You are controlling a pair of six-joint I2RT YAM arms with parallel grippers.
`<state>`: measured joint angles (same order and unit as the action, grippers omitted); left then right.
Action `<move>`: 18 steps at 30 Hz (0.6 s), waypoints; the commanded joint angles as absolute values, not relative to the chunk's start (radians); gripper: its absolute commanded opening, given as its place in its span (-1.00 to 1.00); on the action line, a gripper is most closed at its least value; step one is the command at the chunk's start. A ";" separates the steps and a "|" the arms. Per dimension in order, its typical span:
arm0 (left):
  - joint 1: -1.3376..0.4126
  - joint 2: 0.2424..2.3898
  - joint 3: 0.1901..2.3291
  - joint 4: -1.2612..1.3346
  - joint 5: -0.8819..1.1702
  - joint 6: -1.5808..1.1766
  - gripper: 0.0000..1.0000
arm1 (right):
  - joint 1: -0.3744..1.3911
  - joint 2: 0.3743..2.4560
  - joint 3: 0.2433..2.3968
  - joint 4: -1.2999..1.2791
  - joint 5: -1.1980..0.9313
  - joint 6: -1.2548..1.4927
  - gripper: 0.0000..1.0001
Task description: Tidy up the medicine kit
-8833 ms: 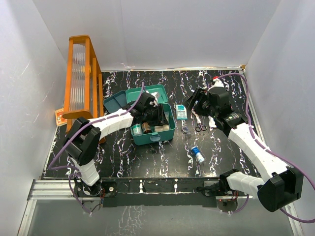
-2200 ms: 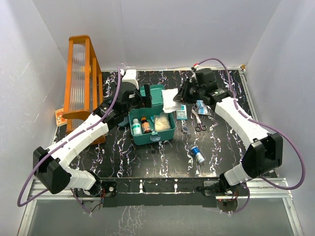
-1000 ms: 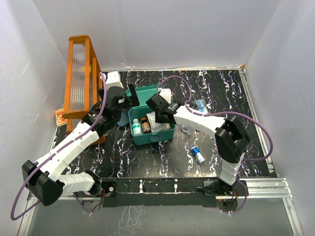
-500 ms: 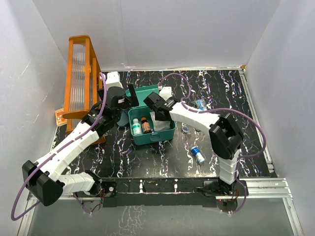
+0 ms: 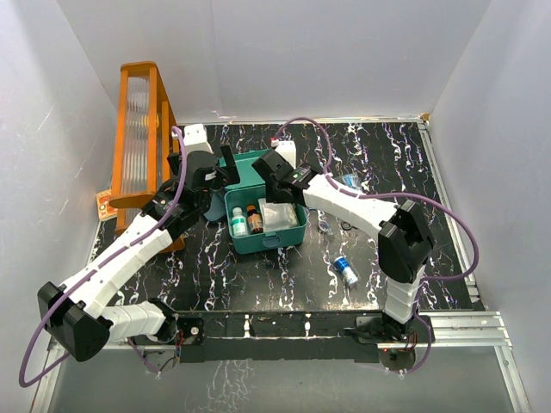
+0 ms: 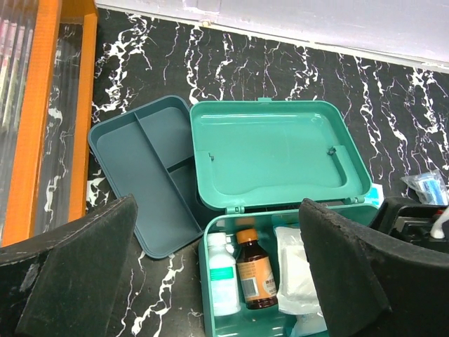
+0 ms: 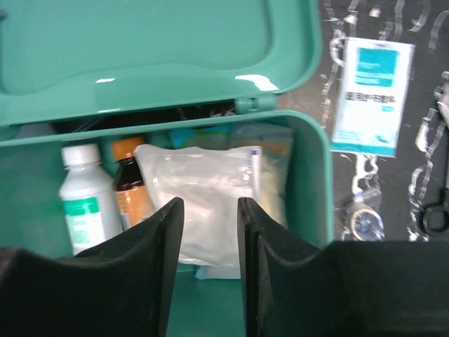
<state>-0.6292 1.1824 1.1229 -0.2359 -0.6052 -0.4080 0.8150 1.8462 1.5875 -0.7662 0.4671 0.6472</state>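
The medicine kit (image 5: pixel 263 242) stands open mid-table, its lid (image 6: pixel 280 147) laid back. Inside stand a white bottle (image 7: pixel 85 203) and a brown bottle (image 7: pixel 128 189), with a white gauze packet (image 7: pixel 203 179) lying to their right. My right gripper (image 7: pixel 209 205) hovers just above the packet; its jaws stand a little apart with nothing between them. In the top view the right gripper (image 5: pixel 275 188) is over the kit's rear part. My left gripper (image 6: pixel 217 210) hangs wide open and empty above the kit's left rear corner (image 5: pixel 219 175).
A dark teal divided tray (image 6: pixel 144 175) lies left of the lid. The tall orange rack (image 5: pixel 142 129) stands at the far left. Right of the kit lie a teal-white sachet (image 7: pixel 372 95), scissors (image 5: pixel 346 225) and a blue-white vial (image 5: pixel 346 271).
The right gripper has moved in over the kit from the right and come lower; the gauze packet stays lying in the kit. The left arm has risen out of the kit and opened its gripper wide.
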 commanded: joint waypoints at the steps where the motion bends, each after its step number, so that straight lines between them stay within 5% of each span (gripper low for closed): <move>1: -0.621 1.141 1.136 -0.221 -0.657 -0.403 0.97 | 0.809 1.837 1.605 -0.643 0.296 0.552 -0.37; 8: -0.620 1.133 1.135 -0.235 -0.671 -0.404 0.97 | 0.810 1.909 1.622 -0.725 0.317 0.612 -0.54; 18: -0.618 1.131 1.123 -0.241 -0.678 -0.419 0.97 | 0.793 1.997 1.652 -0.848 0.401 0.648 -0.14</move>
